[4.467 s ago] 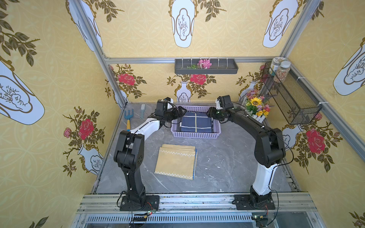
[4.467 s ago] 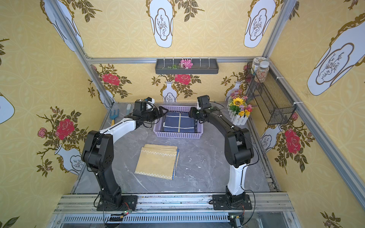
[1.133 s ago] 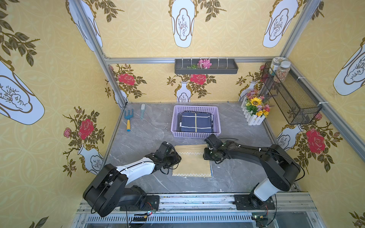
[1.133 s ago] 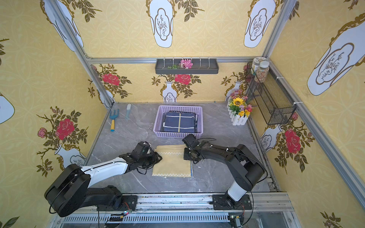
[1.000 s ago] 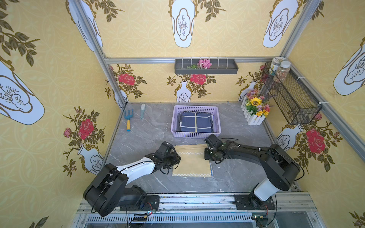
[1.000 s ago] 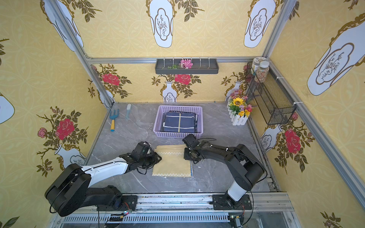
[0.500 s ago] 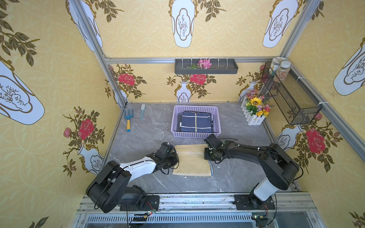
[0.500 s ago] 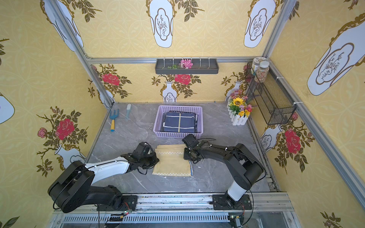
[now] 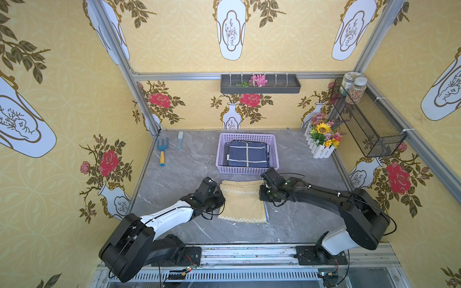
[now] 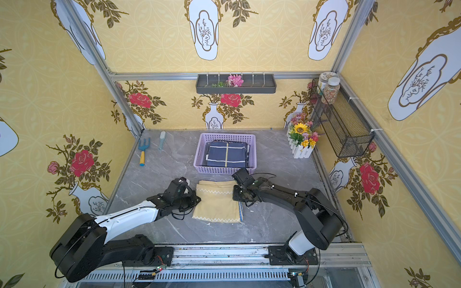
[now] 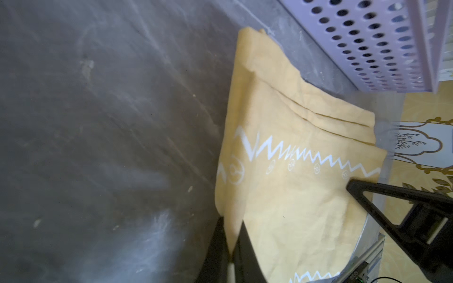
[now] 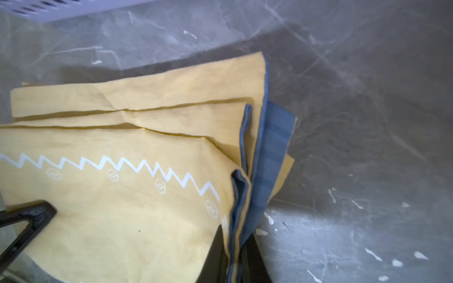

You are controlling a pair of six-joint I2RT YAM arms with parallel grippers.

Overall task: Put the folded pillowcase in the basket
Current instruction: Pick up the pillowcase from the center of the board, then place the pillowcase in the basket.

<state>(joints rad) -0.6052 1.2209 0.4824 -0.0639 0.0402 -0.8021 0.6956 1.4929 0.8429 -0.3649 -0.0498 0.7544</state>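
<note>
Lifting evenly matters most here: the left end effector (image 11: 231, 235) is pinched shut on the left edge of the yellow folded pillowcase (image 9: 241, 203), and the right end effector (image 12: 234, 245) is clamped on its right edge, where blue lining layers show. The pillowcase lies on the grey surface (image 9: 174, 184), just near of the lilac basket (image 9: 245, 170), which already holds a navy folded cloth (image 9: 247, 155). Both arms should rise together, holding the cloth taut enough to clear the basket's near wall, then carry it far and lower it flat, lest the folds slip apart.
</note>
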